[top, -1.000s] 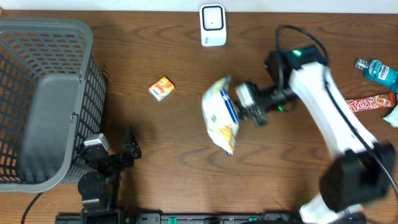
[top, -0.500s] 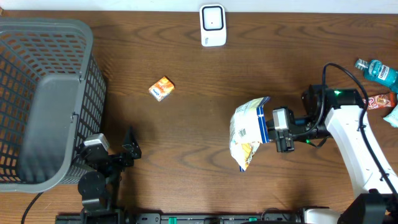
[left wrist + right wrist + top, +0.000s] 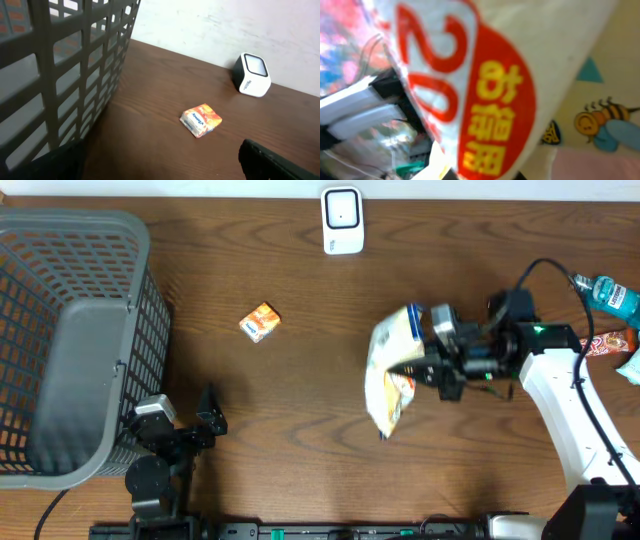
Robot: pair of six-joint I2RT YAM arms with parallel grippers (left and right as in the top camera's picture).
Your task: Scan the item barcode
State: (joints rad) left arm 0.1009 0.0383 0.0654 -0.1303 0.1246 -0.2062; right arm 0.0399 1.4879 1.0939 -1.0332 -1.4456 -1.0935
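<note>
Our right gripper (image 3: 420, 362) is clamped shut on the upper end of the crinkled white-and-yellow plastic snack bag (image 3: 390, 375). We hold the bag off the brown wooden table (image 3: 300, 450), over its right half. The bag hangs from the fingers on the side away from the arm, towards the table's middle, with its long side running from the far edge towards the near edge. In the right wrist view the bag (image 3: 520, 75) fills nearly the whole picture, showing a red oval with yellow characters and a cartoon bee. The small white barcode scanner (image 3: 341, 220) stands at the middle of the far edge, well apart from the bag. Our left gripper (image 3: 212, 412) rests near the near-left corner with its jaws spread wide and nothing between them, just beside the grey plastic mesh basket (image 3: 120, 250). A small orange packet (image 3: 261, 322) lies between the basket and the bag.
</note>
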